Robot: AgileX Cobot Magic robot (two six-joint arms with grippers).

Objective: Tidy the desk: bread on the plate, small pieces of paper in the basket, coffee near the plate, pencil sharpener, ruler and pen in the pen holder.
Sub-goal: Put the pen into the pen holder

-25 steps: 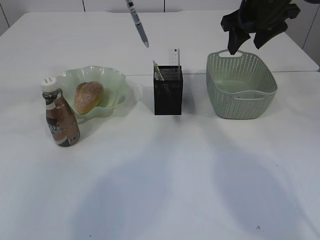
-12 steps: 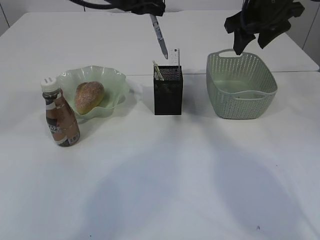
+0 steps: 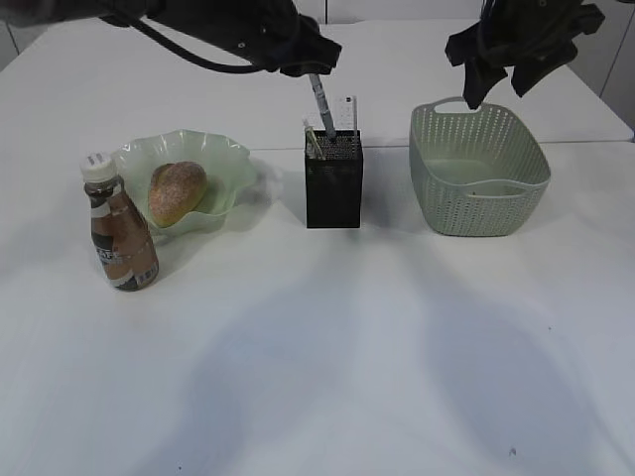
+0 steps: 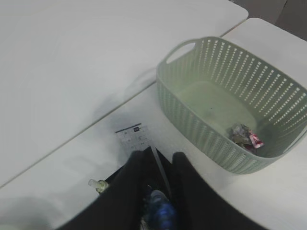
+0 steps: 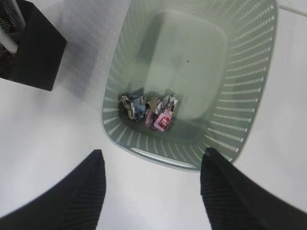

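My left gripper [image 3: 310, 61] is shut on a blue pen [image 3: 322, 107] and holds it with its tip in the top of the black mesh pen holder [image 3: 333, 183]. In the left wrist view the pen [image 4: 160, 213] sits between the fingers above the holder. A white ruler [image 3: 349, 113] and a pale green pencil sharpener stand in the holder. The bread [image 3: 177, 191] lies on the green wavy plate [image 3: 226, 159]. The coffee bottle [image 3: 119, 226] stands beside the plate. Crumpled papers [image 5: 148, 109] lie in the green basket [image 3: 478, 169]. My right gripper [image 3: 496, 74] is open and empty above the basket.
The white table has a seam [image 3: 585, 141] running across behind the basket. The basket's handle [image 4: 180, 49] faces away. The pencil sharpener shows in the pen holder.
My left arm has come down and to the right, lowering the pen from above the table into the top of the pen holder. The right arm has barely moved.
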